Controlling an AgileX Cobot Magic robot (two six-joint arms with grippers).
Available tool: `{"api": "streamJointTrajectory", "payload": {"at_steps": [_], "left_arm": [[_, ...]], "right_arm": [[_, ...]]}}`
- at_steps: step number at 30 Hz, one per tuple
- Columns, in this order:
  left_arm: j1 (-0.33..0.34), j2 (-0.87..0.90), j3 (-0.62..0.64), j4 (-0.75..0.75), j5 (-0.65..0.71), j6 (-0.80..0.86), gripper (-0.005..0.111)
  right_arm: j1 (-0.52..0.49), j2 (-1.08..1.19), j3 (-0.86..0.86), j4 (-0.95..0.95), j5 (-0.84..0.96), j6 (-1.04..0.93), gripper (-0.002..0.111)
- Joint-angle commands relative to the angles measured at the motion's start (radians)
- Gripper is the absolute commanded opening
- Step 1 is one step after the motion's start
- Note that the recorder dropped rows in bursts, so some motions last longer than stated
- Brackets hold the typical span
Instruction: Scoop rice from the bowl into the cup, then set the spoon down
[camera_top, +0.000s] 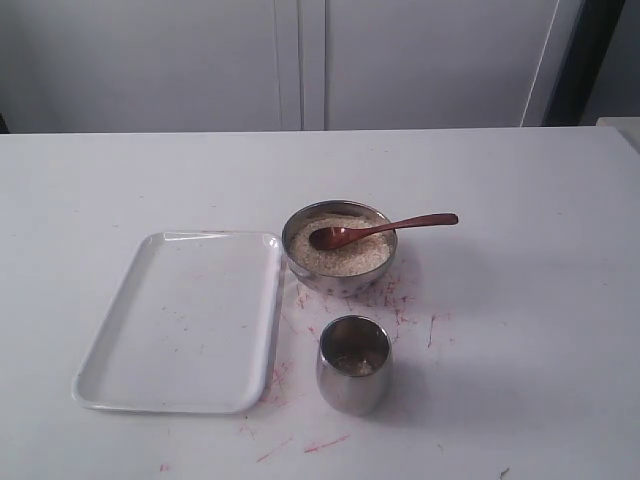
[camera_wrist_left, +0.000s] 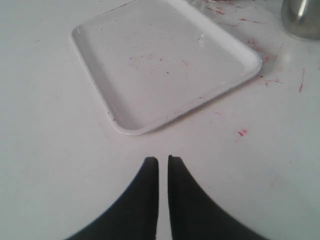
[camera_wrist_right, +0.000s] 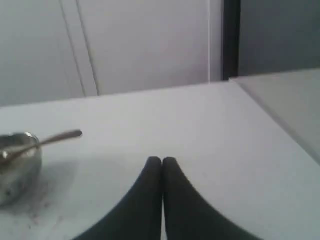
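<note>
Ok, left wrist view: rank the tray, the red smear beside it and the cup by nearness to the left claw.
1. Tray, just ahead of the left claw.
2. Red smear, off the tray's near corner.
3. Cup, farthest, beyond the tray.

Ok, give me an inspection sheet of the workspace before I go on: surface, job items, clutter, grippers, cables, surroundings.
Surface: white table, with red streaks around bowl and cup.
Job's things: bowl full of rice; spoon with its scoop on the rice and its handle over the rim on the right arm's side; cup upright, apart from the bowl, with something pale at the bottom (rice or reflection, cannot tell).
Clutter: white tray beside the bowl, bare but for red specks.
Grippers: left gripper slightly open, empty, near the tray; right gripper shut, empty, away from the bowl.
Cables: nothing seen.
Surroundings: pale cabinet panels behind the table.
</note>
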Motion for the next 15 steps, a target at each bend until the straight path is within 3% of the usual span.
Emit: {"api": "streamJointTrajectory", "payload": {"at_steps": [1, 10, 15], "left_arm": [[-0.007, -0.003, 0.005, -0.013, 0.001, -0.006, 0.014], [-0.007, -0.003, 0.005, -0.013, 0.001, -0.006, 0.014], [-0.007, -0.003, 0.005, -0.013, 0.001, -0.006, 0.014]], "right_arm": [[-0.008, -0.006, 0.006, -0.010, -0.247, -0.003, 0.000], [-0.008, -0.006, 0.006, 0.010, -0.537, 0.018, 0.000], [-0.008, -0.006, 0.006, 0.012, -0.708, 0.268, 0.000]]}}
